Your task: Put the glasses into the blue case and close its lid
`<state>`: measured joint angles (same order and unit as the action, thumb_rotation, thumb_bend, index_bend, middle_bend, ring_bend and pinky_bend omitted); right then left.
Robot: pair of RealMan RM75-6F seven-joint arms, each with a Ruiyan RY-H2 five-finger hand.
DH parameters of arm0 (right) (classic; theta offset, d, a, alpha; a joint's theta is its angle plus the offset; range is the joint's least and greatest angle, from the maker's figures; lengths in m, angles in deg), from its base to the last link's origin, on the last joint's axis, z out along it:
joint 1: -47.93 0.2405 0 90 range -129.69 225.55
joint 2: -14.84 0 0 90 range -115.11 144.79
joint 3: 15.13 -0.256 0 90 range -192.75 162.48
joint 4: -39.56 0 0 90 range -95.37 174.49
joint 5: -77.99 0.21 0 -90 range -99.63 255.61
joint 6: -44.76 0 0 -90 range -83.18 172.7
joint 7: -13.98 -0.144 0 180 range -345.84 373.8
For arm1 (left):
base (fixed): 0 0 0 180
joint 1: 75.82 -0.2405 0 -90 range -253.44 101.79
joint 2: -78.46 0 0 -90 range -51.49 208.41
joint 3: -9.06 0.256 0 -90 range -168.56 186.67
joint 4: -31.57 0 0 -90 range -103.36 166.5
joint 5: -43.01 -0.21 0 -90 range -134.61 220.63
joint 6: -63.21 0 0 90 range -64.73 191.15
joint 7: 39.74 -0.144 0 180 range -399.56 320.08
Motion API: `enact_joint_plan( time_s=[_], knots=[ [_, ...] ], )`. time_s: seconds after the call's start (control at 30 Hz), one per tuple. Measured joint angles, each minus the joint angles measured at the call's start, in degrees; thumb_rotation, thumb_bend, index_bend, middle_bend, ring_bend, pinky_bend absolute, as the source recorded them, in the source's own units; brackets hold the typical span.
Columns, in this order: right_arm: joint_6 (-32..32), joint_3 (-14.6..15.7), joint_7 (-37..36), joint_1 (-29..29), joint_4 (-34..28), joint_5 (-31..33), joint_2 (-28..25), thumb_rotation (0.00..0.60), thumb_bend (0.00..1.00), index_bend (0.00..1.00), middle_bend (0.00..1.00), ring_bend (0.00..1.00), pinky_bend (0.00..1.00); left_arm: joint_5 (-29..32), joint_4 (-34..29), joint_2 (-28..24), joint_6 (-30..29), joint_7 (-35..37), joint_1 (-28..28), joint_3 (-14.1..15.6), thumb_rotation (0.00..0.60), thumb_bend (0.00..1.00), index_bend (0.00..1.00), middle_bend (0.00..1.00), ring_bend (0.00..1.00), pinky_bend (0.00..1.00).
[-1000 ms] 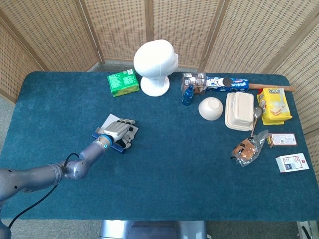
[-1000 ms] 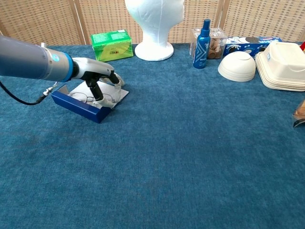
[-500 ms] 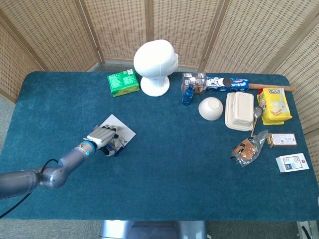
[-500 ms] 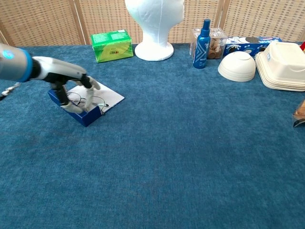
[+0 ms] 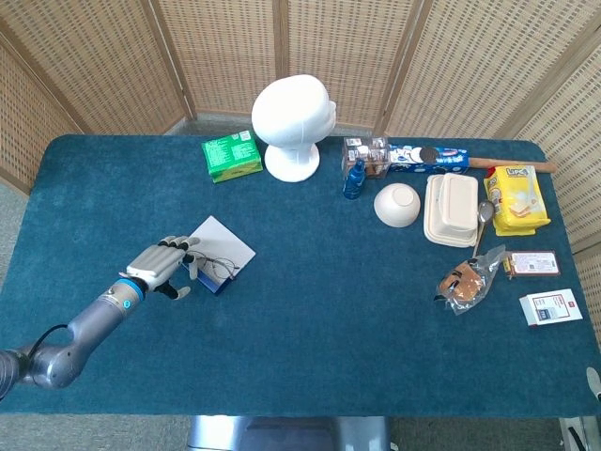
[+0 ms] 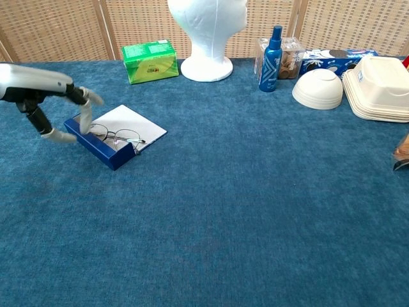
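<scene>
While green box sits apart, left hand flanks blue case.

A table covered in dark teal carpet-like cloth fills the scene. Behind its far edge stands a folding screen of woven wicker panels in wooden frames, evenly lit.
</scene>
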<state>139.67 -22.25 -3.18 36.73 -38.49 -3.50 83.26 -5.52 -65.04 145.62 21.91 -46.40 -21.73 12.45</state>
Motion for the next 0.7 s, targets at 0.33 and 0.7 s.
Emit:
enact_joint_plan(
  time_s=[0.33,0.7],
  knots=[
    [-0.09,-0.12,-1.45,-0.04,1.35,0.50,0.34,0.585,0.28,0.00,0.13,0.00,0.14,-0.86,1.37,4.07,-1.10,-3.68,0.26,-2.49,0.490,0.30,0.38,0.03,0.00,0.00],
    [0.53,0.04,-2.10,-0.82,1.79,0.95,0.26,0.587,0.28,0.00,0.13,0.00,0.14,6.93,5.65,12.75,-0.60,-11.13,4.04,-3.22,0.492,0.30,0.38,0.03,0.00,0.00]
  ],
)
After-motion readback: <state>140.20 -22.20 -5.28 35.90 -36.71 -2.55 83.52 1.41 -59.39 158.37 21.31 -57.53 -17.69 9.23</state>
